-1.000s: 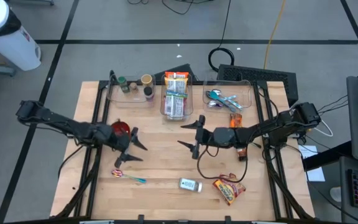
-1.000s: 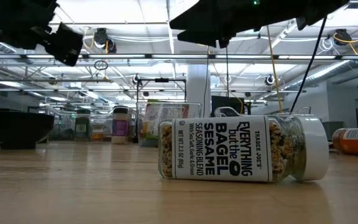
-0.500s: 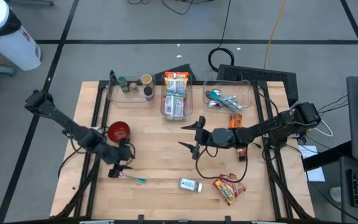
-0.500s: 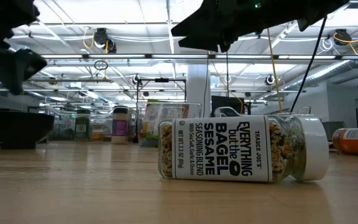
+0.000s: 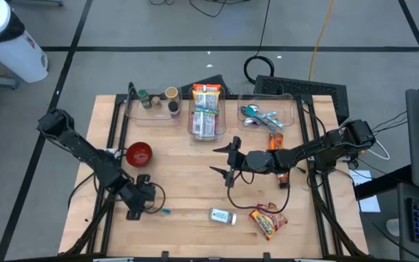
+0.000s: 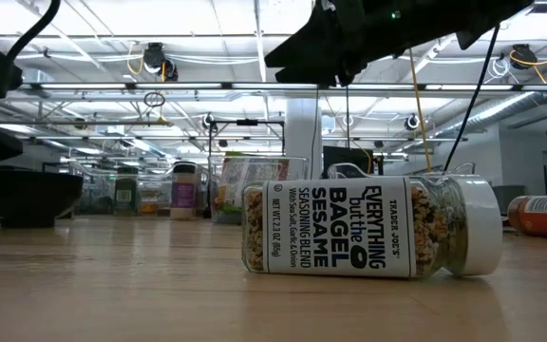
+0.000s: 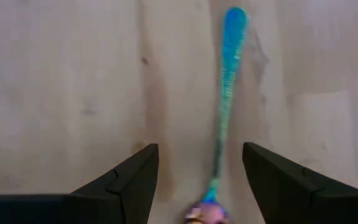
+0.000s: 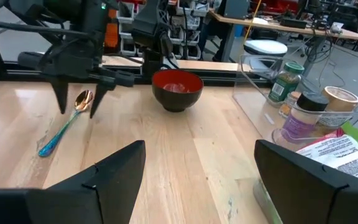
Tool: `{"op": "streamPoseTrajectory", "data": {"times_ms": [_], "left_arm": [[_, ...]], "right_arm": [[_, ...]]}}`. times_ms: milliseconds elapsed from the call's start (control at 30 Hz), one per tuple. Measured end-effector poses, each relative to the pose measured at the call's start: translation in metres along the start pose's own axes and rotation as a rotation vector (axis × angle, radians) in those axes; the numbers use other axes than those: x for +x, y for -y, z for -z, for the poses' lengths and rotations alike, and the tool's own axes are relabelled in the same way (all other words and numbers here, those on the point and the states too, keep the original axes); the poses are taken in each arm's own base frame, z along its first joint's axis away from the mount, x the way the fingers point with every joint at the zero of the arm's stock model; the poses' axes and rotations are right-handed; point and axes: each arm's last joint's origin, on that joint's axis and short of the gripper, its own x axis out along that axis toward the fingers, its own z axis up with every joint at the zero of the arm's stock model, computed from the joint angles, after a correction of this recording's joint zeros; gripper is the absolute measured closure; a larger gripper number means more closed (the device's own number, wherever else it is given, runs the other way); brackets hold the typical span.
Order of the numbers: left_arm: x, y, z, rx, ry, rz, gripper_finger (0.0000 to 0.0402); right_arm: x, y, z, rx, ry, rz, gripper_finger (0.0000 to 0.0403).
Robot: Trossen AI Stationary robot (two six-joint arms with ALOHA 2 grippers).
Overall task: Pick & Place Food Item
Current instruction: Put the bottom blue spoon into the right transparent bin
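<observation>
A: ok, top-down cam first. The left gripper [image 5: 138, 206] is down at about 7 o'clock on the table [image 5: 188, 189], fingers spread, right over the bowl end of the spoon [image 5: 160, 211]. Red bowl [image 5: 138, 153] is just up from it at 10 o'clock.

B: and the right one?

A: The right gripper [image 5: 229, 156] hangs over the middle of the table, jaws wide, nothing in them. Food stuff: the snack bag [image 5: 268, 221] lies at 5 o'clock near the front edge, with the seasoning jar [image 5: 223, 216] just beside it. Three clear bins [image 5: 208, 111] sit along the back at 12.

B: low cam?

A: Mostly the seasoning jar [image 6: 368, 239] on its side, label facing us, white cap pointing to 3 o'clock. The red bowl [image 6: 25, 195] looks dark, off at 9.

B: wrist cams?

A: Left wrist: two open fingers [image 7: 123, 186] either side of the spoon [image 7: 225, 93], blue handle pointing away, not touching it. Right wrist: its own fingers [image 8: 114, 174] are apart and empty; further off, the left gripper [image 8: 76, 102] stands over the spoon [image 8: 67, 121], red bowl [image 8: 177, 89] beyond.
</observation>
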Motion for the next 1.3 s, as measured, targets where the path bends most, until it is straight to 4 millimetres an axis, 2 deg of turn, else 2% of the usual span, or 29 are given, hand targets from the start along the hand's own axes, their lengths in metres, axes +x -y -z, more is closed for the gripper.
{"op": "streamPoseTrajectory", "data": {"times_ms": [200, 700, 1300], "left_arm": [[0.001, 0.008, 0.002, -0.039, 0.0, 0.046, 0.0163], [0.019, 0.01, 0.009, 0.002, -0.051, -0.056, 0.0163], [0.018, 0.009, 0.022, 0.057, -0.078, -0.175, 0.0166]], "right_arm": [[0.001, 0.002, 0.001, -0.001, -0.007, 0.006, 0.011], [0.001, 0.002, 0.002, -0.006, -0.019, 0.006, 0.011], [0.001, 0.002, 0.003, -0.01, -0.027, 0.006, 0.011]]}}
